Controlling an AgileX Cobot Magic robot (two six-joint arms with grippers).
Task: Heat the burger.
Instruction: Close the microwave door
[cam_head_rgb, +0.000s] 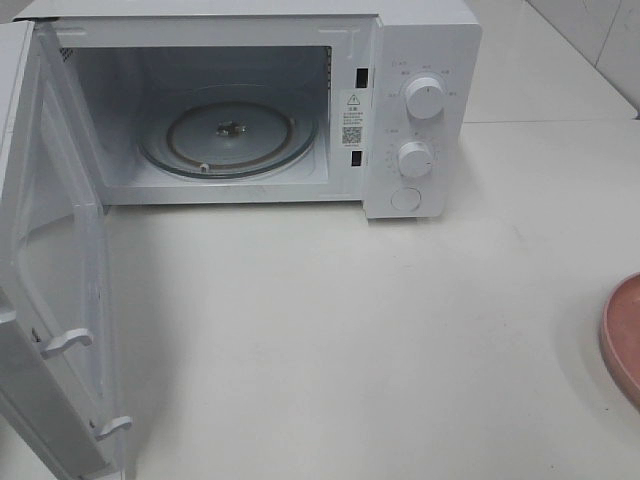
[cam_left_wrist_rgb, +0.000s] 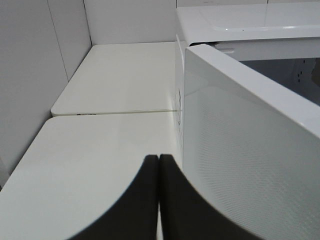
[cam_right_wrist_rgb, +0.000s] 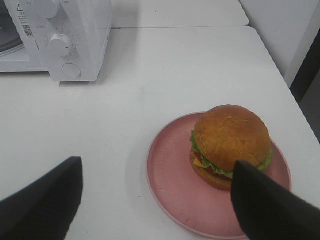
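Observation:
The burger (cam_right_wrist_rgb: 230, 145), with a golden-brown bun, lettuce, tomato and cheese, sits on a pink plate (cam_right_wrist_rgb: 170, 170) in the right wrist view. My right gripper (cam_right_wrist_rgb: 157, 170) is open, its dark fingers (cam_right_wrist_rgb: 45, 200) wide apart, above and short of the plate. In the exterior high view only the plate's edge (cam_head_rgb: 622, 335) shows at the right border; the burger and both grippers are out of that view. The white microwave (cam_head_rgb: 420, 60) stands at the back with its door (cam_head_rgb: 55, 260) swung open and a glass turntable (cam_head_rgb: 228, 135) inside. My left gripper (cam_left_wrist_rgb: 158, 165) is shut and empty beside the door (cam_left_wrist_rgb: 240, 150).
The microwave's two dials (cam_head_rgb: 424, 98) and round button (cam_head_rgb: 405, 198) are on its right panel. The white tabletop (cam_head_rgb: 350, 330) spreads between the microwave and the plate. A wall (cam_left_wrist_rgb: 30, 75) stands by the left arm.

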